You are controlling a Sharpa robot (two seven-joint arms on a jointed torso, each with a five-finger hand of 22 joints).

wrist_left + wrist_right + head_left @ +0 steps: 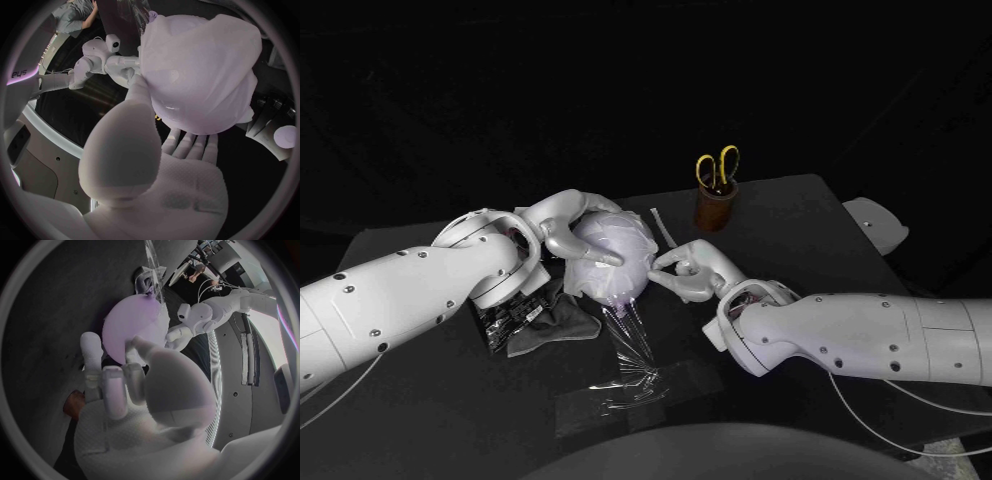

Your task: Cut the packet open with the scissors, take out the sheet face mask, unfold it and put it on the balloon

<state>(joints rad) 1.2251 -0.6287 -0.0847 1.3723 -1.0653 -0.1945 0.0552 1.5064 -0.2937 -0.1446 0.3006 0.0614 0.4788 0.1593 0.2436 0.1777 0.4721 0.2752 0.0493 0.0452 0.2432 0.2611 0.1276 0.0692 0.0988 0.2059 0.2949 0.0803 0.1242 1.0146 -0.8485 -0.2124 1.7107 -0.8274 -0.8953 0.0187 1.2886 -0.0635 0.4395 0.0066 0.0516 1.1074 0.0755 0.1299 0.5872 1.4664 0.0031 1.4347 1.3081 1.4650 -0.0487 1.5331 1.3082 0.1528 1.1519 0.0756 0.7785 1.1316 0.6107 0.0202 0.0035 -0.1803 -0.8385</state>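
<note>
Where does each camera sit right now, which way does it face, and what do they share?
Head view: on the robot's head, looking down at the table; both arms enter, left hand and right hand at the balloon.
Left wrist view: behind the left hand, facing the balloon; own palm and fingers show.
Right wrist view: behind the right hand, facing the balloon; own palm and fingers show.
Shared: all three see the balloon; each wrist view also catches the opposite hand.

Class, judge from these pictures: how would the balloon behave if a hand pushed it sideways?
Probably light and apt to sway: the balloon is held in the air, with loose clear plastic wrap trailing below. Its rounded surface under the sheet mask may slip; the left hand cups it.
</note>
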